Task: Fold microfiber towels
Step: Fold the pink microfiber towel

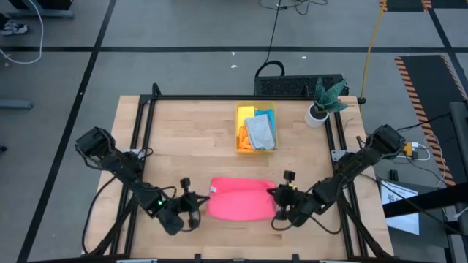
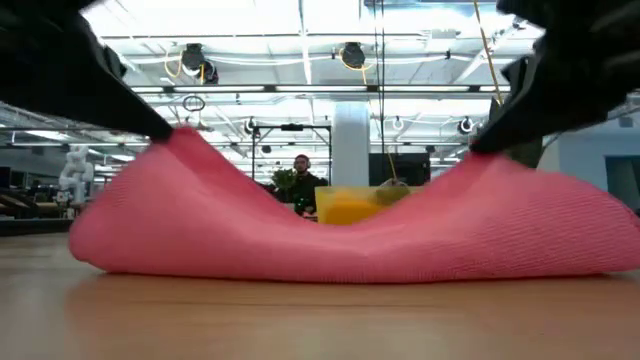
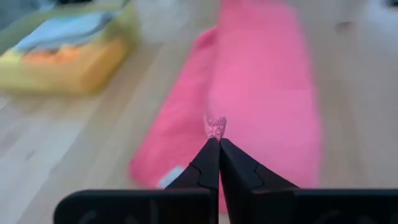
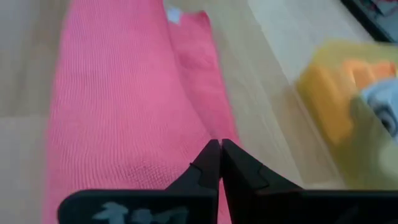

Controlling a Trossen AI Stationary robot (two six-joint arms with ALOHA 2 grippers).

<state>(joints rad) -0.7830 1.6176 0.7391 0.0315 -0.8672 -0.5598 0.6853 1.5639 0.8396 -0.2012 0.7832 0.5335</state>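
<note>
Pink microfiber towel (image 1: 241, 199): soft knit cloth on our pale wooden table (image 1: 190, 146), near edge, lifted at both ends, sagging between. Left gripper (image 3: 214, 134): clamped on its left edge. Right gripper (image 4: 219, 146): clamped on its right edge. Translucent yellow plastic bin (image 1: 240, 140): far centre, holding grey, orange, blue and yellow cloths. Room: grey floor, ceiling lights, one person (image 2: 301, 180) beyond.

Pink towel (image 2: 350, 235) lifted at both ends, middle sagging; grippers likely pinching.
</note>
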